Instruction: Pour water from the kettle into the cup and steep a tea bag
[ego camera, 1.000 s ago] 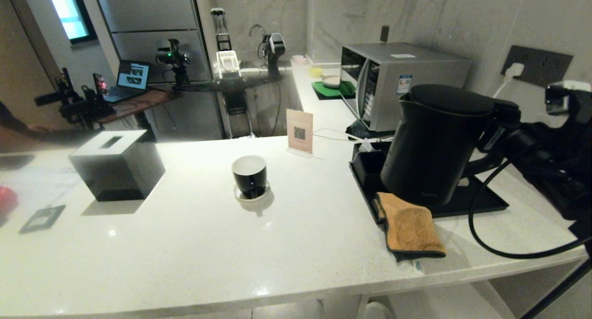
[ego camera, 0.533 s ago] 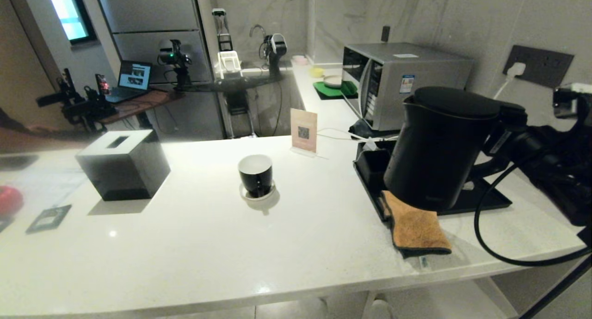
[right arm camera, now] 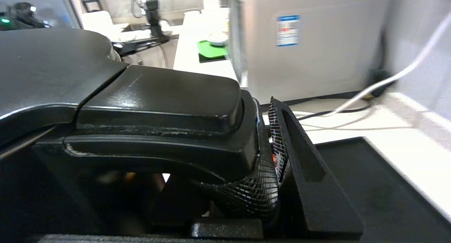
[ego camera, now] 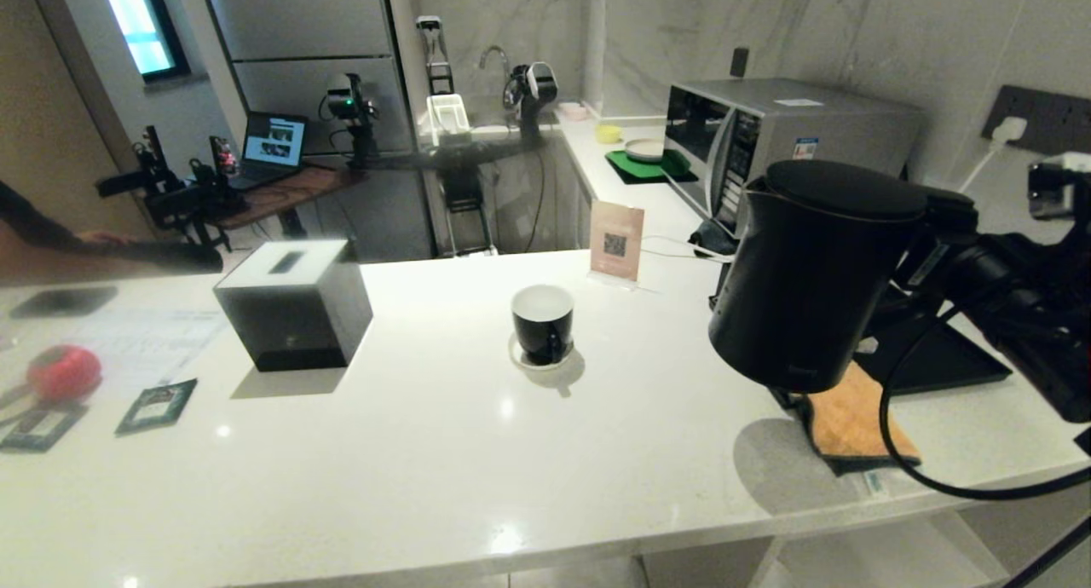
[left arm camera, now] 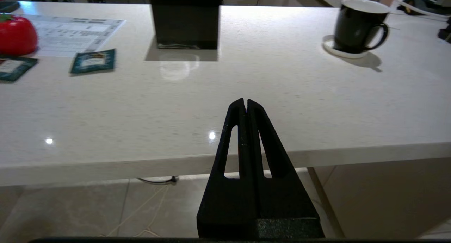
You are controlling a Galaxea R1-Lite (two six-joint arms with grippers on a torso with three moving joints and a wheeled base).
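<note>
So the kettle (ego camera: 810, 273) is held up off the white table (ego camera: 426, 469) by its handle, which the right end effector (right arm camera: 271, 158) is clamped around, over near the black tray (ego camera: 938, 358) and orange cloth (ego camera: 857, 417). The cup (ego camera: 543, 322) is sat upright on its saucer (ego camera: 535, 360) mid-table, well apart from the kettle, with a black tissue box (ego camera: 294, 302) further left. The left end effector (left arm camera: 245, 105) is parked off the table's front edge, fingers pressed together on nothing.

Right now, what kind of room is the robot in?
Probably a kitchen or pantry: a microwave stands on the white counter, a sink tap shows at the back, and there's a kettle.
</note>
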